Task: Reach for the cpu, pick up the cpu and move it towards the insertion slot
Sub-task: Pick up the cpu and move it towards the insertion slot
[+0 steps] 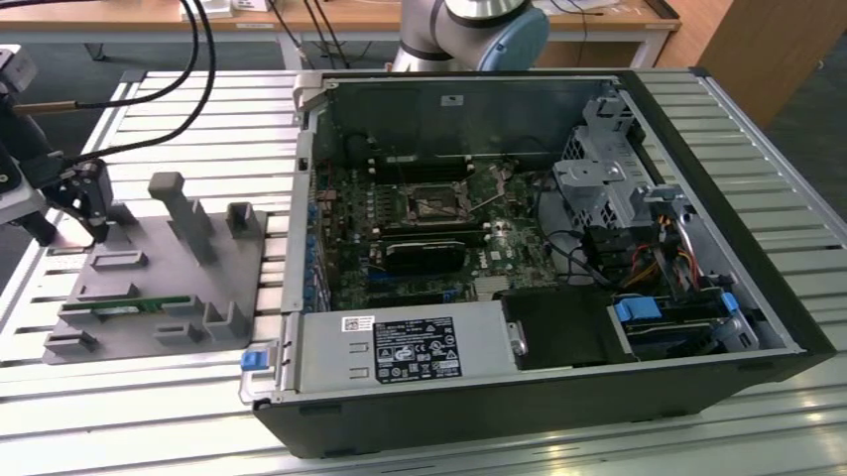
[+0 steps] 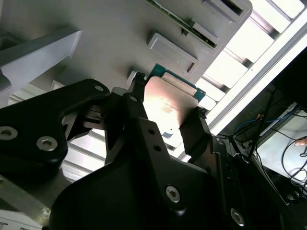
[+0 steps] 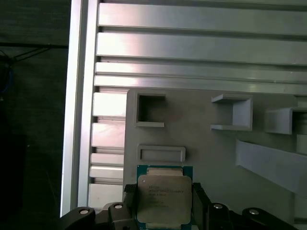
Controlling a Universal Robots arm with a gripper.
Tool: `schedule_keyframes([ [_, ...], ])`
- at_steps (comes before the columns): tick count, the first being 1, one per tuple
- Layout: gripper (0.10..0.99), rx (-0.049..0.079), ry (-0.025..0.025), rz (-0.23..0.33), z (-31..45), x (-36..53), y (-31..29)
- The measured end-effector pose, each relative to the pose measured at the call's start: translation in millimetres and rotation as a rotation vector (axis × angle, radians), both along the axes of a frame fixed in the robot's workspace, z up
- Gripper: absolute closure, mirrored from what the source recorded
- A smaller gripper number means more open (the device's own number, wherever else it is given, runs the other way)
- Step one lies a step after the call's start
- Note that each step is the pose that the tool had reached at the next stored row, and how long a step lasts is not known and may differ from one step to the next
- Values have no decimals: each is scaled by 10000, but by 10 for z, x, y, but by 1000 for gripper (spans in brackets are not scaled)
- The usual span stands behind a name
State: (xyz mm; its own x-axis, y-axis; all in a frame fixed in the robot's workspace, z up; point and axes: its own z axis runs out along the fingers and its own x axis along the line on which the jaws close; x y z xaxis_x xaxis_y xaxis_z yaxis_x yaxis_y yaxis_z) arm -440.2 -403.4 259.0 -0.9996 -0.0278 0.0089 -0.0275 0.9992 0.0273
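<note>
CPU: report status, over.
Gripper astride the cpu, holding it; cpu raised off grey fixture. Far from insertion slot in the case. Nothing blocking.

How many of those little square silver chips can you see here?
1: the cpu is raised off the grey holder, the gripper closed on two of its edges. The insertion slot in the computer looks dark and bare; others may be hidden.

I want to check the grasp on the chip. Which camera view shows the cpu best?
The first wrist view: the cpu lies face-on, its metal top plain, the tool closed on two edges. The second wrist view shows it slanted, under glare, partly behind the tool's fingers. In the exterior view it is too small to tell.
</note>
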Motion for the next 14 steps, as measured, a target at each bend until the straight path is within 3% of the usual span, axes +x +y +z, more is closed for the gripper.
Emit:
schedule_keyframes([
  [14,541,0,0,0,115,0,0],
])
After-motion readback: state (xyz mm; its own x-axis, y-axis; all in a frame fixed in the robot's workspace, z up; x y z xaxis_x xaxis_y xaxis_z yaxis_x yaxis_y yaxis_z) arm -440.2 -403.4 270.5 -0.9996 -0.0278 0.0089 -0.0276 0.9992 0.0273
